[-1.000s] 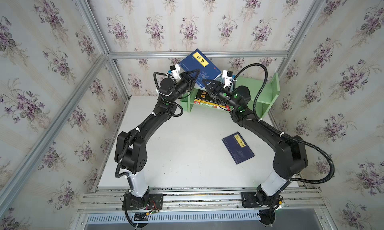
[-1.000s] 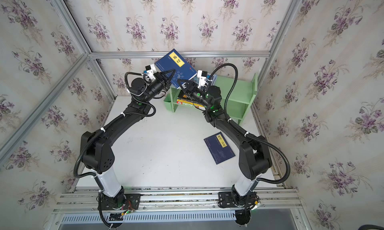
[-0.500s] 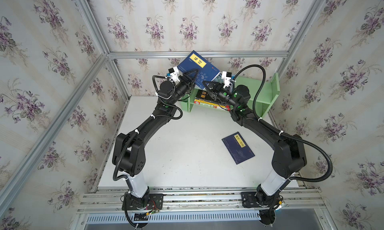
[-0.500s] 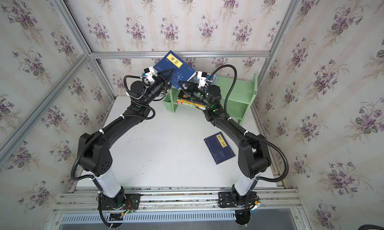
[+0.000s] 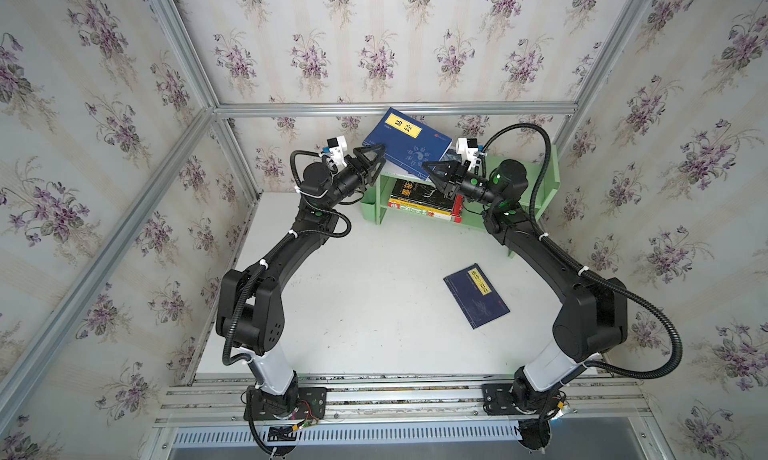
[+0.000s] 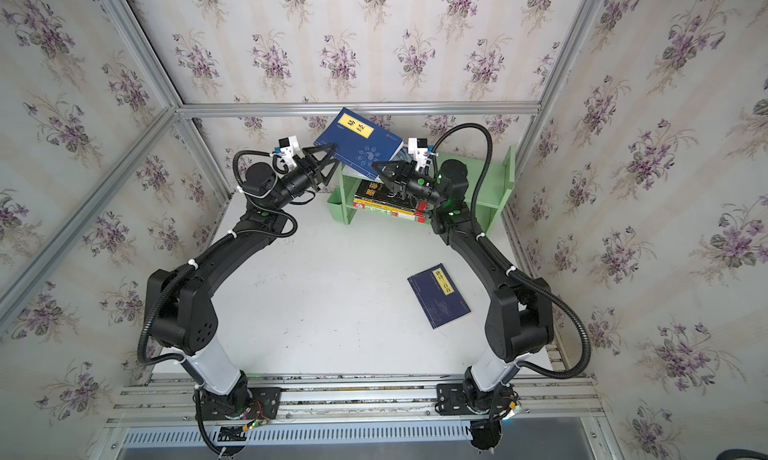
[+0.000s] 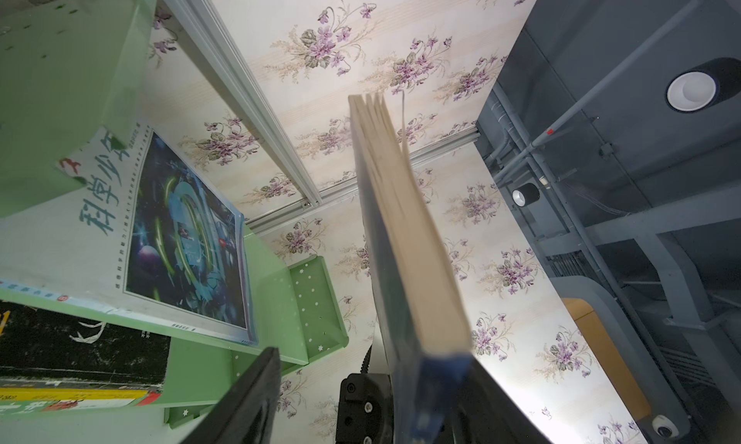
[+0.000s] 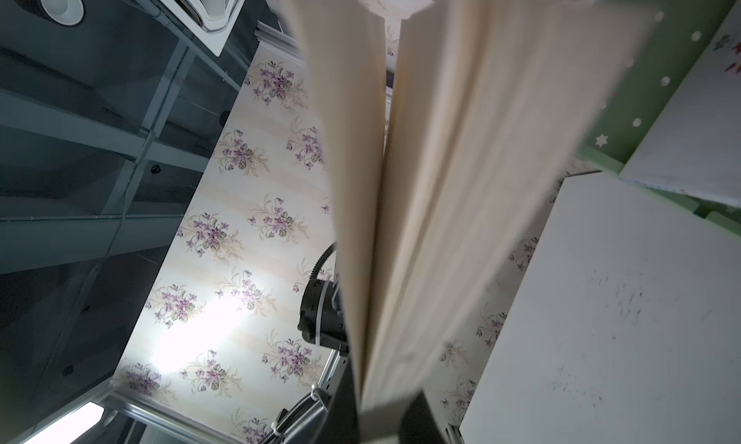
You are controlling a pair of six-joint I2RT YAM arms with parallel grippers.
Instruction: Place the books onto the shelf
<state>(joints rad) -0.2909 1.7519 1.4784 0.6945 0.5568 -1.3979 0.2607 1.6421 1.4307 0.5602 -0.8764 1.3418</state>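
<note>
Left end effector (image 5: 380, 163) has spread its jaws beside the tilted navy book (image 5: 409, 144), which the right end effector (image 5: 428, 168) clamps above the green shelf (image 5: 550, 179); a second navy book (image 5: 476, 301) lies on the worktop (image 5: 374, 304).

Held a navy book (image 6: 359, 144) tilted above the shelf (image 6: 508, 179).
Pinched its lower edge in the right gripper (image 6: 375, 167); had the left gripper (image 6: 333, 160) gaping beside its corner; showed a second navy book (image 6: 439, 296) flat on the table (image 6: 332, 304).

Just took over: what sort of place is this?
Probably a staged robot test cell, not a real room: floral wallpaper panels in an aluminium frame, a white table, metal rails at its front.
</note>
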